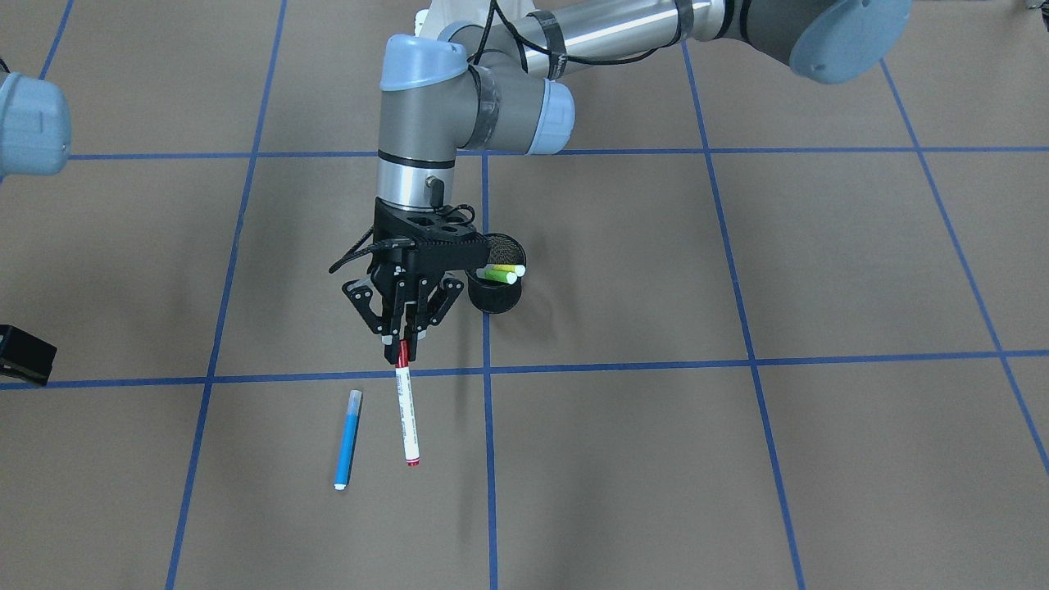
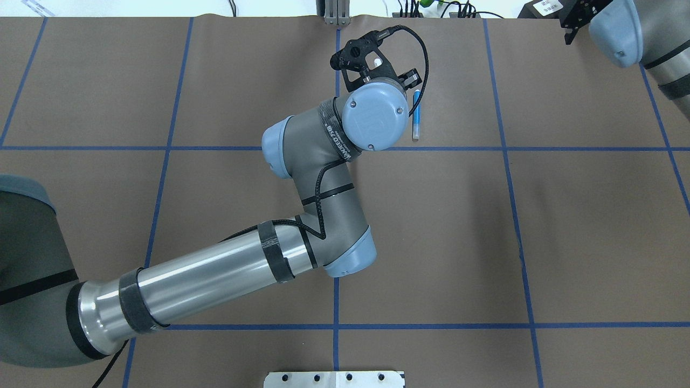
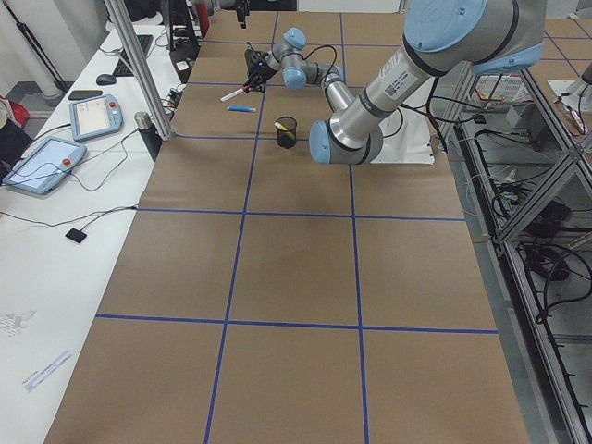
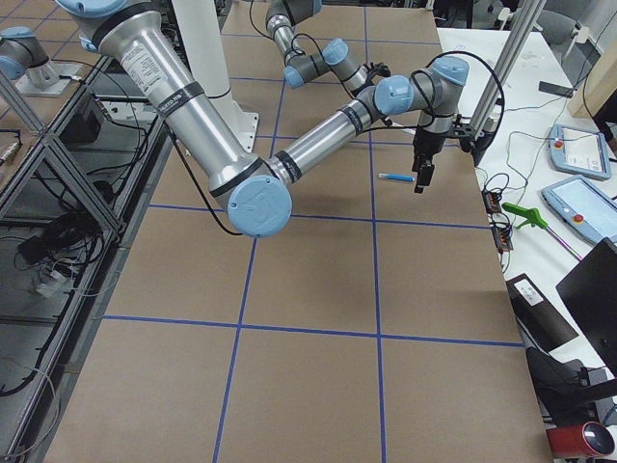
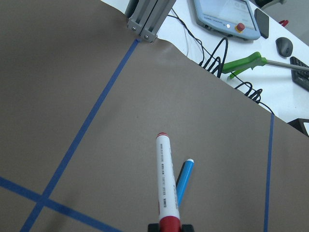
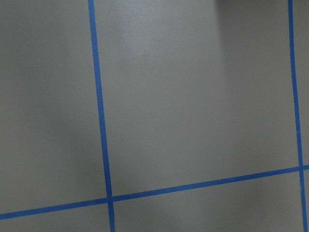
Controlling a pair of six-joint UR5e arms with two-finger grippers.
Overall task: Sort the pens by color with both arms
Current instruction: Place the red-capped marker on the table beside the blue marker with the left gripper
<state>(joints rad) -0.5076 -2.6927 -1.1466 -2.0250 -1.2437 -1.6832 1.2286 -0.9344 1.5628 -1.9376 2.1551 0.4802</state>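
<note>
Left black two-finger gripper (image 1: pixel 403 351): fingers clamped on red cap end of white-barrelled marker (image 1: pixel 407 418). In the front-facing view:
- Slim blue marker (image 1: pixel 347 440) flat on brown table (image 1: pixel 737 459), at 9 o'clock of it
- Black mesh cup (image 1: pixel 497 301) at 2 o'clock of gripper, holding yellow marker (image 1: pixel 506 268) and bright green marker (image 1: pixel 497 276)

Right black gripper (image 2: pixel 578 20): opening cannot be told

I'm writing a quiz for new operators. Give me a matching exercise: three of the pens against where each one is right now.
Things:
1. blue pen
2. red-capped pen
3. yellow pen

Places:
A. in the black mesh cup
B. gripped by the left hand
C. lying on the table

Pairs: 1-C, 2-B, 3-A.
</note>
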